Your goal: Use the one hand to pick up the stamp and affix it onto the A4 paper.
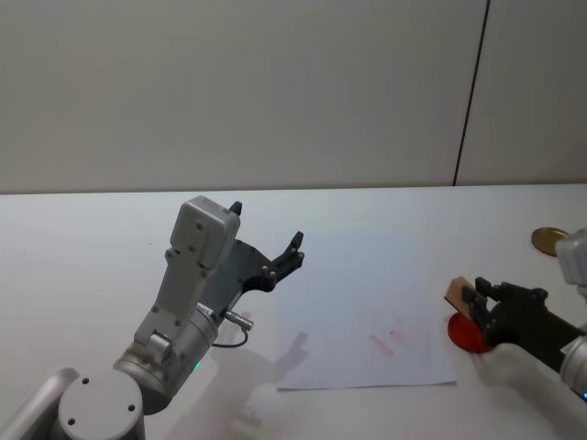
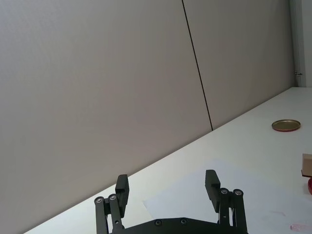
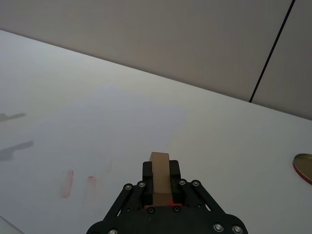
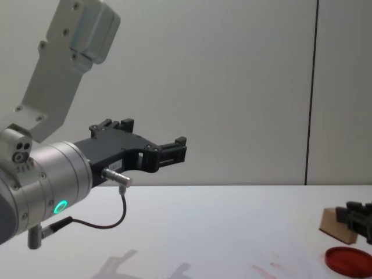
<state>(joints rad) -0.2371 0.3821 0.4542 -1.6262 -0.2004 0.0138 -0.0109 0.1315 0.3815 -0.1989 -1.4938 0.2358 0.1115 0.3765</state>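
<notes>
Right gripper (image 1: 471, 300) clamps stamp (image 1: 456, 295) — long axis toward A4 paper (image 1: 358, 312), left gripper (image 1: 266, 246) spread.

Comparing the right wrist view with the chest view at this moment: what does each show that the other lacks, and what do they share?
Only the right wrist view shows a brass-coloured disc at its edge. Only the chest view shows the left gripper, raised and open, and the flat red disc on the table. Both show the right gripper shut on the stamp, plus red print marks on the paper.
</notes>
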